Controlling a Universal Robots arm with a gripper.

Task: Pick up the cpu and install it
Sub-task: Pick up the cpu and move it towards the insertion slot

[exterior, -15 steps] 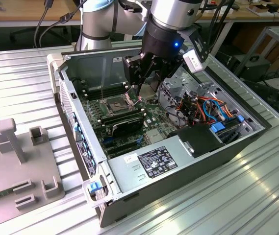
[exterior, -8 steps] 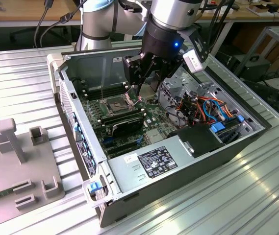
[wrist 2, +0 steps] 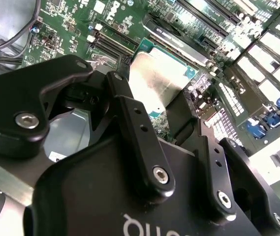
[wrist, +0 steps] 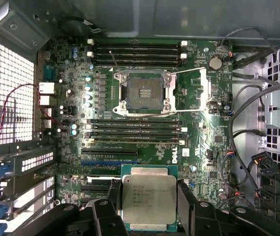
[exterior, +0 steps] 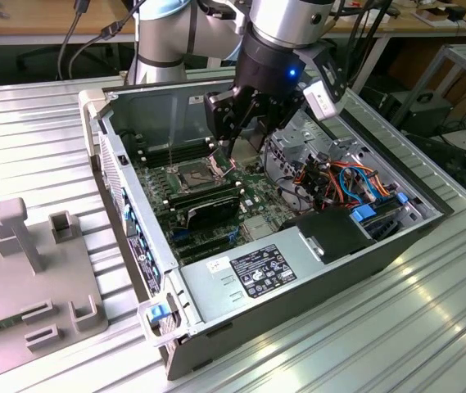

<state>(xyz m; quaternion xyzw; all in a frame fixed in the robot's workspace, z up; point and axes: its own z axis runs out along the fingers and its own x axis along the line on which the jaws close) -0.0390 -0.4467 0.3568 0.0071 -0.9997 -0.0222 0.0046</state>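
Holding the cpu by two opposite edges, my pincer is closed snugly on it inside the open computer case. It lies flat between my fingers above the green board, silver face up. It is almost square, its edges lined up with the open socket, which sits well apart.
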